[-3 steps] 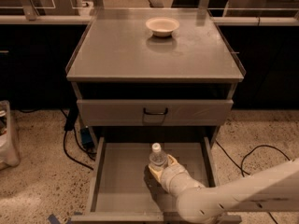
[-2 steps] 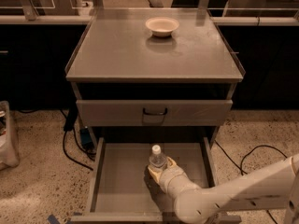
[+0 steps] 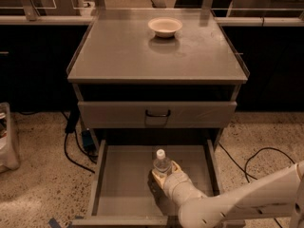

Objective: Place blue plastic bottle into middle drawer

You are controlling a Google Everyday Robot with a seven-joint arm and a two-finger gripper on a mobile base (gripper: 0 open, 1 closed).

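Grey metal cabinet (image 3: 142,56) on speckled floor (image 3: 42,189); small white bowl (image 3: 165,26) on top; upper drawer front (image 3: 190,114) shut. Wide, shallow grey middle drawer (image 3: 123,175): pulled open. Slim, clear, white-capped blue plastic bottle (image 3: 162,163): upright inside drawer, held by gripper (image 3: 165,175), jaws closed on its lower body. Outstanding, apparently: release, withdraw.

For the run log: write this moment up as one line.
gripper: inside middle drawer, shut on blue plastic bottle | bottle: upright | white bowl: on cabinet top
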